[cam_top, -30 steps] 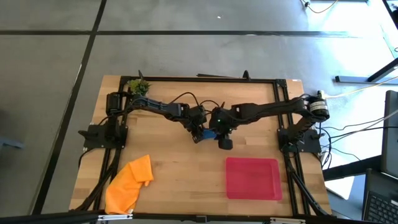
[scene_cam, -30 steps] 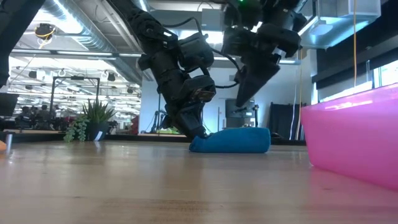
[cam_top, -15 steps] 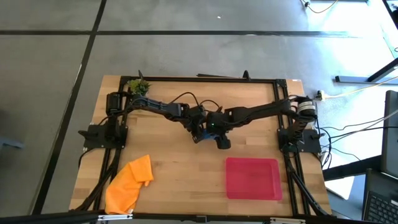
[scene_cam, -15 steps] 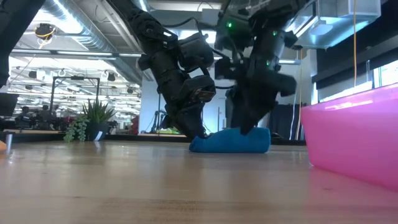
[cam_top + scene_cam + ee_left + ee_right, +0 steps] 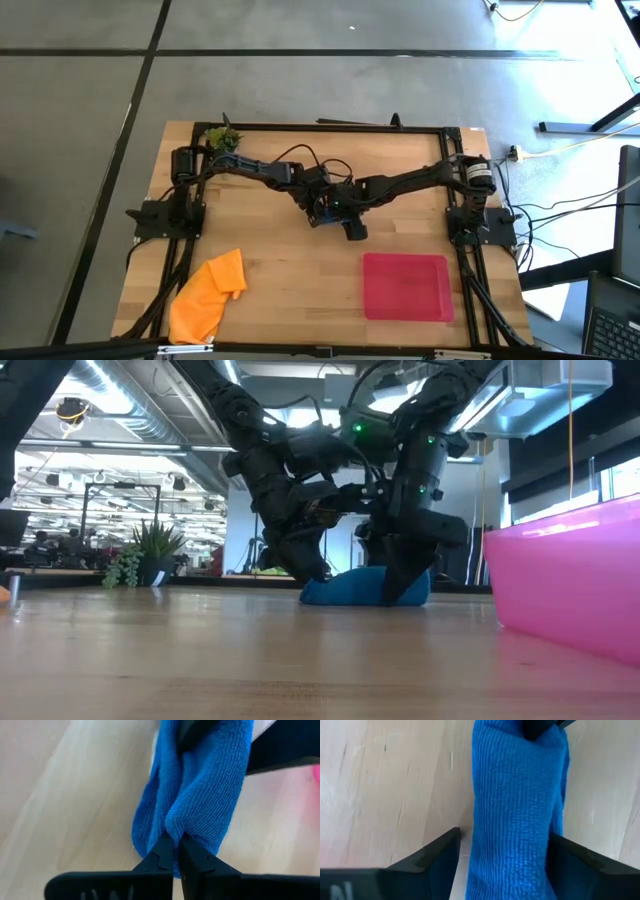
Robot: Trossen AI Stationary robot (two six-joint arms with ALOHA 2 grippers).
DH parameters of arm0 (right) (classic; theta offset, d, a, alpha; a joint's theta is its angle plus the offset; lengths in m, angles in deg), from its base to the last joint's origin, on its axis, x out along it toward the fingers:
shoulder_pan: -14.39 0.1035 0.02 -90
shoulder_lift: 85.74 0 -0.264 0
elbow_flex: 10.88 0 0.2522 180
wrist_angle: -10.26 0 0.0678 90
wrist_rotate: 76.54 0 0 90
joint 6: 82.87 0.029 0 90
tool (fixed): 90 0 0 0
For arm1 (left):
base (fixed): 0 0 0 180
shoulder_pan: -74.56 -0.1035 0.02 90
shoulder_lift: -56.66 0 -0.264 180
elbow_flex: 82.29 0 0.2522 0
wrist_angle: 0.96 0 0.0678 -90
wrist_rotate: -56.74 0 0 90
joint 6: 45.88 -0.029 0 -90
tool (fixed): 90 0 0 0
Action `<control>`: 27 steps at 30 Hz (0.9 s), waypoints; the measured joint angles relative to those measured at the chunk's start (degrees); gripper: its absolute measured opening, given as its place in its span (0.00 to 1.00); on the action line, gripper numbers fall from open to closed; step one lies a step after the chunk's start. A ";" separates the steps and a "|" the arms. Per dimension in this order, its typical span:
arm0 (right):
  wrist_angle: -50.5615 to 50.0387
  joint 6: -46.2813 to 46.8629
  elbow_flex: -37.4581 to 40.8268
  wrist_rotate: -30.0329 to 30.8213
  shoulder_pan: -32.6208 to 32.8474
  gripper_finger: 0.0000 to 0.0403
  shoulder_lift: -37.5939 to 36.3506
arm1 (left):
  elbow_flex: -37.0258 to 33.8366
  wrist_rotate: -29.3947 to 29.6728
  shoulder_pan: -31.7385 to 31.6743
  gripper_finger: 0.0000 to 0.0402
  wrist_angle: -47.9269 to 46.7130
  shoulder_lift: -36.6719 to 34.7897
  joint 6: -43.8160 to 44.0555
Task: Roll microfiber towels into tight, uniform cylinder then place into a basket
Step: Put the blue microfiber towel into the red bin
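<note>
The blue microfiber towel (image 5: 333,212) lies rolled into a short cylinder (image 5: 365,587) on the table's middle. My left gripper (image 5: 175,854) is shut on the roll's left end, also seen in the low view (image 5: 312,572). My right gripper (image 5: 506,865) is open and stands over the roll's right part (image 5: 402,588), one finger on each side of it. The orange towel (image 5: 207,295) lies crumpled near the front left corner. The basket, a flat red tray (image 5: 405,287), sits at the front right. My left gripper pinches a fold of cloth (image 5: 176,831) at the roll's left end between its two fingertips. The fingers slant down from the table's far left. The roll lies on the table. My right gripper straddles the roll (image 5: 515,820) from above; whether a finger (image 5: 572,862) touches it, I cannot tell.
A small green plant (image 5: 222,138) stands at the far left corner. A black frame (image 5: 340,127) runs along the table's edges. The tray's wall (image 5: 565,575) rises close on the right in the low view. Bare wood (image 5: 300,270) lies between the orange towel and the tray.
My right gripper has come down from above onto the blue roll, moving a little toward the table's left and rolling at the wrist, and now straddles the roll. My left gripper has stayed shut on the roll's end.
</note>
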 joint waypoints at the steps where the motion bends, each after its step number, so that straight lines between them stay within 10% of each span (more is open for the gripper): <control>1: 0.02 -0.06 -0.05 0.00 0.00 0.64 0.17 | -0.02 -0.79 -0.15 0.00 -0.06 0.00 -0.63; 9: 1.03 0.06 0.01 -0.02 0.02 0.53 0.49 | -0.02 -2.80 -0.22 0.00 -0.22 0.00 -1.90; 21: 4.10 0.23 0.14 0.26 0.00 0.07 0.64 | -0.02 -2.92 -0.22 0.00 -0.19 0.00 -3.00; 27: 4.38 0.25 0.17 0.15 0.00 0.07 0.68 | -0.02 -2.55 -0.19 0.08 -0.15 0.02 -2.97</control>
